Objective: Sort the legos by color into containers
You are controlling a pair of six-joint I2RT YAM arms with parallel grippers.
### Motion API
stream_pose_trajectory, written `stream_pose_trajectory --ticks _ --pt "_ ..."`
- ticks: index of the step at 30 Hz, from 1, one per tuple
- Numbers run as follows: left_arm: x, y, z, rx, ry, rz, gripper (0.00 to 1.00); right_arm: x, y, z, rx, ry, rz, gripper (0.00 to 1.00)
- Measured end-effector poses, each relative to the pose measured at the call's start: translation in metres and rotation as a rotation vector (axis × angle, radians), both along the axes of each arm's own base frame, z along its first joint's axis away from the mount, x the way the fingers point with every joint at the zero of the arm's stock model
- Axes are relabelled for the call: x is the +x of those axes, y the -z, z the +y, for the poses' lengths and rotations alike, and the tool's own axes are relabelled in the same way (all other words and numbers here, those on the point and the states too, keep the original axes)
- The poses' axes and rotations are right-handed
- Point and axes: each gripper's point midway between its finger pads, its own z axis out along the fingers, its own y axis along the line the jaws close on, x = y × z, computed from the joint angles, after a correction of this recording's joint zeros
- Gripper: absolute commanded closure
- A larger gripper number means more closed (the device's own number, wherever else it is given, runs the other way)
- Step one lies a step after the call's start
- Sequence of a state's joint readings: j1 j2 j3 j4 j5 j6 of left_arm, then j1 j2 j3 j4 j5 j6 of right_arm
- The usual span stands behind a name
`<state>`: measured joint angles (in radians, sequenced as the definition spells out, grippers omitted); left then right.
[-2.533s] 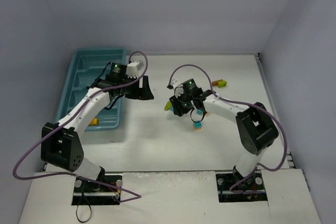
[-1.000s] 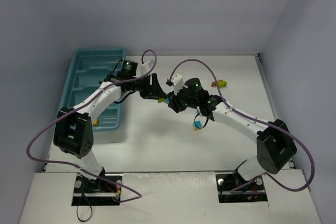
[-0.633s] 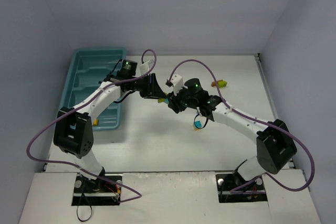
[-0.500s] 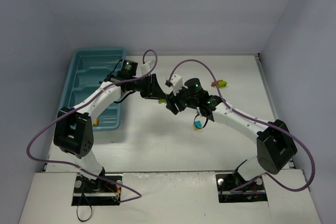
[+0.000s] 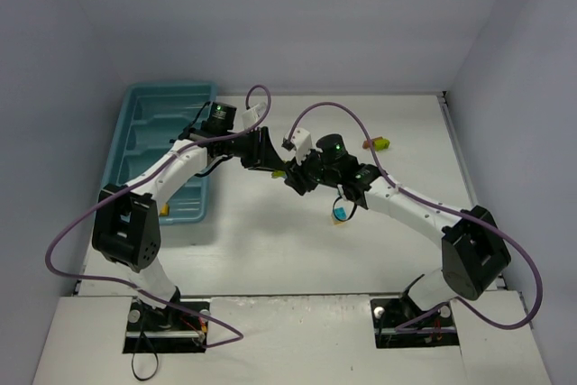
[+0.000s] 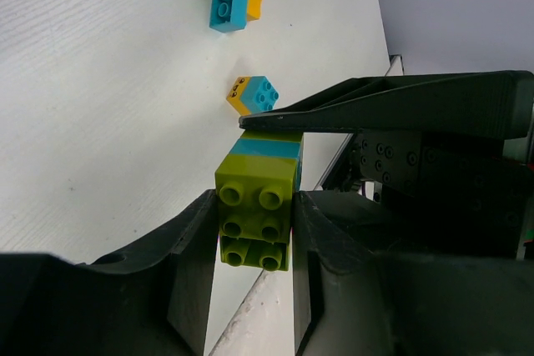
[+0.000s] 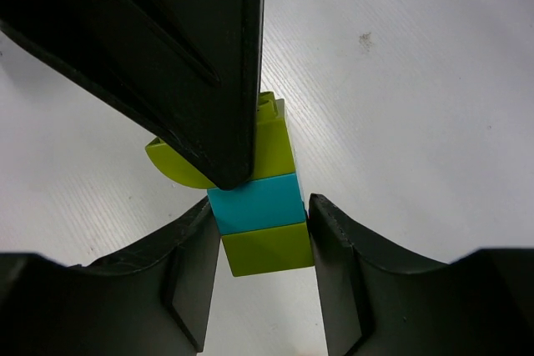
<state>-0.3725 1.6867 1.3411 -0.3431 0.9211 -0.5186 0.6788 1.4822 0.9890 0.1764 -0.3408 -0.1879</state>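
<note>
A lime-cyan-lime stack point(image 6: 254, 198) is clamped by left gripper point(image 6: 253, 216) with right gripper point(image 7: 263, 224) still open around it. One orange brick point(image 5: 162, 210) is in the tray point(image 5: 144, 107); others are left unsorted.

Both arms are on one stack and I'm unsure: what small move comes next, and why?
Probably close the right fingers. The left fingers clamp the lime end and the right fingers are still open around the other lime end.

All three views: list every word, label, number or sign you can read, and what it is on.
None can be read.
Lime and cyan lego stack: plain studs, no lettering legible.
Orange and cyan lego: tiny dark specks, too small to read.
Teal tray: no label visible.
</note>
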Motion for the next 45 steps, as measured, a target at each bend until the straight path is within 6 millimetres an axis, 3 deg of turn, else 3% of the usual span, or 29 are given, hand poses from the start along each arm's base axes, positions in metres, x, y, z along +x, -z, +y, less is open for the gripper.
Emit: stream_pose_trajectory --ticks 12,15,18,21,31,36,39,42,45 --pt "-0.003 -0.001 0.0 -0.004 0.019 -0.003 1.0 0.003 -0.007 0.006 0.023 -0.005 -0.029 0.53" --pt "-0.003 -0.001 0.0 -0.007 0.022 -0.003 1.0 0.003 -0.008 0.007 0.026 -0.007 -0.035 0.62" --pt "-0.002 -0.003 -0.001 -0.007 0.02 -0.007 1.0 0.002 -0.008 0.008 0.025 -0.016 -0.034 0.88" --pt "-0.002 -0.003 0.0 -0.005 0.02 -0.007 1.0 0.002 -0.008 0.008 0.026 -0.014 -0.036 1.0" --pt "0.003 -0.007 0.01 -0.01 0.033 0.012 1.0 0.005 -0.009 0.008 0.036 -0.009 -0.082 0.99" --pt "0.028 -0.018 0.038 -0.004 -0.023 -0.02 1.0 -0.003 0.018 -0.011 -0.043 0.029 -0.039 0.98" --pt "0.047 -0.024 0.062 0.01 -0.092 -0.044 1.0 -0.001 0.022 -0.017 -0.062 0.044 -0.032 0.99" --pt "0.071 -0.021 0.096 0.076 -0.213 -0.069 1.0 0.0 0.023 -0.019 -0.068 0.05 -0.031 0.98" --pt "0.102 -0.016 0.143 0.191 -0.387 -0.107 1.0 -0.001 0.024 -0.02 -0.075 0.048 -0.027 0.98"
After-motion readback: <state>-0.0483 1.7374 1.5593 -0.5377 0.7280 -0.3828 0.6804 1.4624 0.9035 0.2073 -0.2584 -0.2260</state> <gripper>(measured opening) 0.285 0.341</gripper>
